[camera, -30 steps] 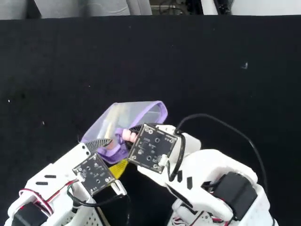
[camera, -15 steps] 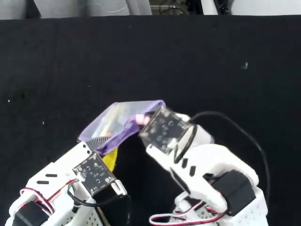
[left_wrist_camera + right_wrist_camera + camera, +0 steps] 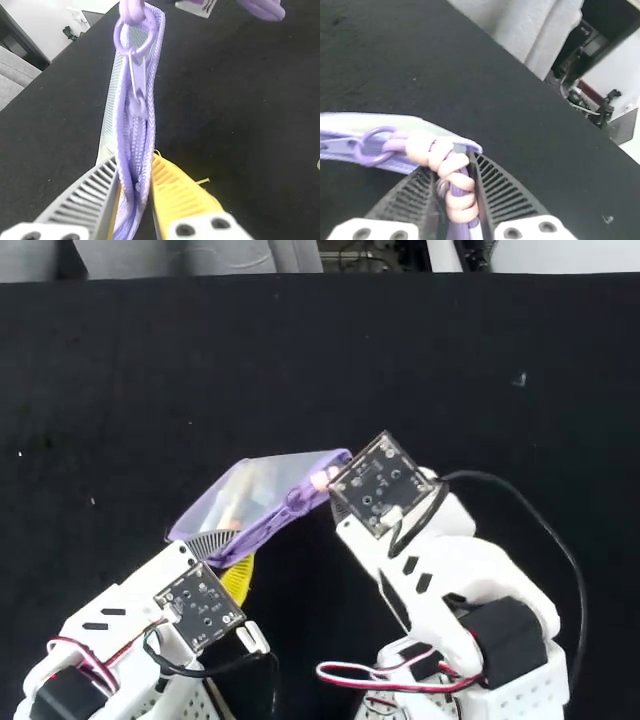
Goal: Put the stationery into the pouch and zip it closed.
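Your right claw (image 3: 325, 483) has dragged the zipper pull (image 3: 451, 167) part-way along the pouch (image 3: 250, 495) and stays clamped on it. Left claw (image 3: 135, 187) pinches the near end. You're mid-zip and it looks partly shut, so finish the pull, then release.

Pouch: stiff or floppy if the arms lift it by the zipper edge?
Probably floppy: the pouch is thin translucent material, stretched only between the left pincer and right pincer. Likely light, since only slim items show through. The pull cord looks soft, so it may stretch.
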`<state>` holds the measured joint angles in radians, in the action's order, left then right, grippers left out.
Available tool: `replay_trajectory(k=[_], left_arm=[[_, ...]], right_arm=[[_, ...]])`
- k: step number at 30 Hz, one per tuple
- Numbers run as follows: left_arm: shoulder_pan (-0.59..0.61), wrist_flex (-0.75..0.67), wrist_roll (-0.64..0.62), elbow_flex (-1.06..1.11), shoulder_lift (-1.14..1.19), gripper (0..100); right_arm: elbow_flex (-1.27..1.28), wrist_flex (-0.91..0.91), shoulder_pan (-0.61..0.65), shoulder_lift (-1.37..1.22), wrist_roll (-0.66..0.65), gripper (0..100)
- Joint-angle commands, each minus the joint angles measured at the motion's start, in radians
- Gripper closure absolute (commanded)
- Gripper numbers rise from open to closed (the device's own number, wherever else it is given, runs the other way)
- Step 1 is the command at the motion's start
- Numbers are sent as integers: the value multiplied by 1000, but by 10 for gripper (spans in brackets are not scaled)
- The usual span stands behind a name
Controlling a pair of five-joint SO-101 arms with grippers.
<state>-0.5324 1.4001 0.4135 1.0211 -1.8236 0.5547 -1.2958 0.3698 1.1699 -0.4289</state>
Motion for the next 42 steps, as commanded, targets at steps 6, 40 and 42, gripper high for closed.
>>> replay_trajectory(k=[6,40,42], left_arm=[[4,3,-20,5,-5,973],[5,5,-20,7,-5,971],[5,3,-20,7,-5,970]], right_arm=[[-15,80,-193,-21,-34,987],[-59,388,-519,-458,23,987],[-62,388,-486,-460,23,987]])
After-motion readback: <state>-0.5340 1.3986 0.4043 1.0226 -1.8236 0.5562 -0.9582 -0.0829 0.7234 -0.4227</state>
